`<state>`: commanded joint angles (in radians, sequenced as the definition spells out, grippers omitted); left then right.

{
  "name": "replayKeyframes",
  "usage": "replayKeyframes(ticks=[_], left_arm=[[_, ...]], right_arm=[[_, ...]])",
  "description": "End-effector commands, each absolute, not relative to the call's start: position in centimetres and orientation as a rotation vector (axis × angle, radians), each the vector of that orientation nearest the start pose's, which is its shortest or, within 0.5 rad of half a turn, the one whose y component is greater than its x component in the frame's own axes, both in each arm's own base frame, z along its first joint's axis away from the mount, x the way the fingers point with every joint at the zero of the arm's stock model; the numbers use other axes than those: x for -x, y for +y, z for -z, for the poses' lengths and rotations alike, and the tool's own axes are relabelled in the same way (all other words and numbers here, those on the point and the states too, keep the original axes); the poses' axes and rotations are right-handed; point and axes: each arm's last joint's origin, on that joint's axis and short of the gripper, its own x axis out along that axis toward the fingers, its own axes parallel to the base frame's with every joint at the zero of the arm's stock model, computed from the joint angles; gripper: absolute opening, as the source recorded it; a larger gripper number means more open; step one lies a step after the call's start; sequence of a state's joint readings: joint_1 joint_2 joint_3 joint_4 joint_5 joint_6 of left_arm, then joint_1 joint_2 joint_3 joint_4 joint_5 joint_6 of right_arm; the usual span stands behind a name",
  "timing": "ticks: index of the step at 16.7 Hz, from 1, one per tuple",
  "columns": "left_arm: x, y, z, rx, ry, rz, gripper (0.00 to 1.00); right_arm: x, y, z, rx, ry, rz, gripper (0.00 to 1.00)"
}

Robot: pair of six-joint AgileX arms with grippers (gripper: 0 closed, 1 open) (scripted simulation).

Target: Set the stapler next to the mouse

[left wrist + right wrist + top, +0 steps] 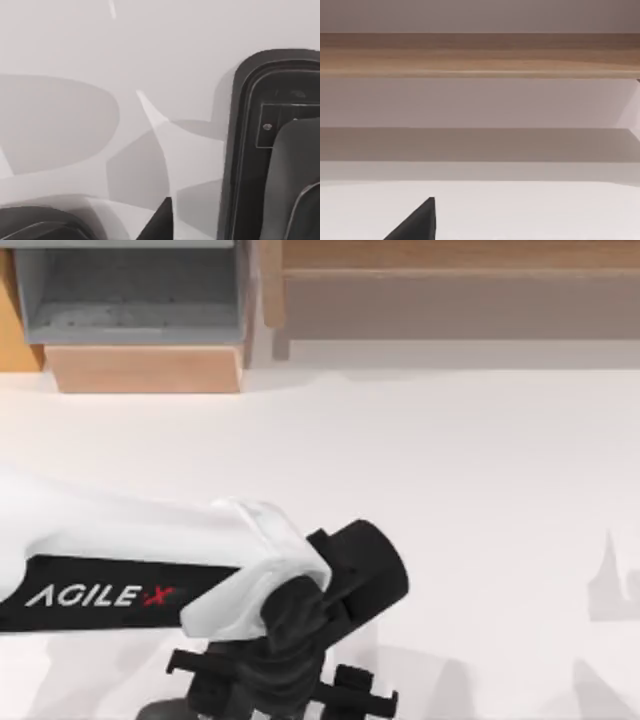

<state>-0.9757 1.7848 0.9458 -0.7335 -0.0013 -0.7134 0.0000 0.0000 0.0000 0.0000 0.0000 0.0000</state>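
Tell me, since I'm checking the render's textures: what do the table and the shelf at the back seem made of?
The table looks like a smooth matt white laminate: flat colour, soft shadows, no grain. The shelf looks like light wood with a satin finish: streaky brown grain runs along its front edge in the right wrist view. It could be veneer.

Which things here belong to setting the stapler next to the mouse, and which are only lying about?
Job: left gripper, at the table's near edge; black bar, probably the stapler; dark rounded shape, perhaps the mouse.
Lying about: wooden shelf; grey box; right gripper, idle, facing the shelf.
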Motion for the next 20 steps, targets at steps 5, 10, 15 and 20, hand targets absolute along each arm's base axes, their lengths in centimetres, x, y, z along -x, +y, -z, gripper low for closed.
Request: replayKeyframes(ticks=[5, 10, 15, 20], left_arm=[[-16.4, -23.9, -11.6, -0.205, 1.561, 0.201, 0.1], [-16.4, -23.9, -11.6, -0.205, 1.561, 0.201, 0.0], [-16.4, -23.9, -11.7, -0.204, 1.56, 0.203, 0.0], [-16.3, -23.9, -13.6, -0.212, 1.568, 0.196, 0.0]], right_arm=[[-10.6, -0.1, -16.0, 0.0, 0.0, 0.0, 1.0], [-10.6, -0.1, -16.0, 0.0, 0.0, 0.0, 1.0], [-10.6, -0.1, -16.0, 0.0, 0.0, 0.0, 1.0], [-10.6, -0.1, -16.0, 0.0, 0.0, 0.0, 1.0]])
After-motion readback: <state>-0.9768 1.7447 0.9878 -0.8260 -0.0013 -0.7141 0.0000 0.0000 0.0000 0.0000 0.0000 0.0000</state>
